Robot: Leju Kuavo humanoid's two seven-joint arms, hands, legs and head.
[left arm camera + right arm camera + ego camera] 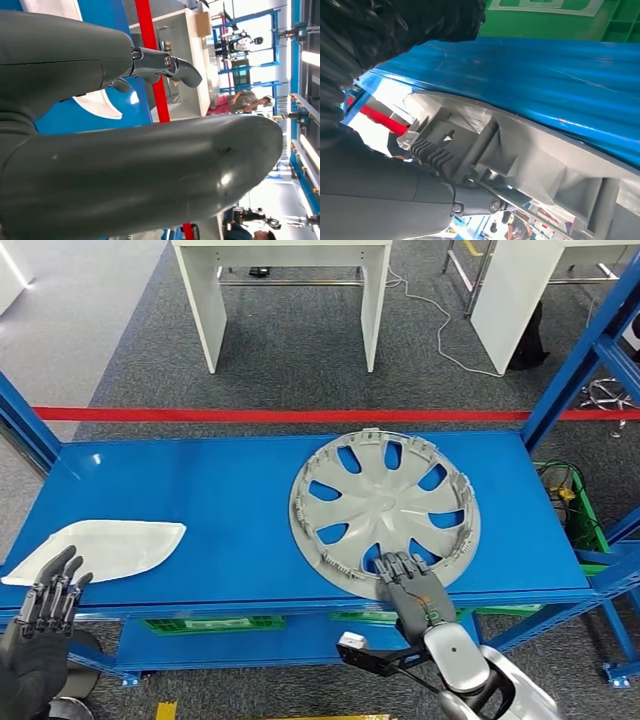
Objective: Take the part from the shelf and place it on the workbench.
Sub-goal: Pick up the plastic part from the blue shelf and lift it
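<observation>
While left hand hovers open, right hand on wheel cover

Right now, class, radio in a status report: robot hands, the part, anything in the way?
Right robot hand on the hubcap near rim, grip unconfirmed. Left robot hand open, holding nothing. Hubcap flat on blue shelf. White sheet lies apart, not blocking.

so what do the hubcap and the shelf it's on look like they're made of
The hubcap looks like moulded plastic in matt silver-grey: the right wrist view shows thin moulded ribs and clips along its rim, though painted metal can't be ruled out. The shelf looks like sheet metal with glossy blue paint: it shows bright glare spots and, in the right wrist view, fine scratches.
</observation>
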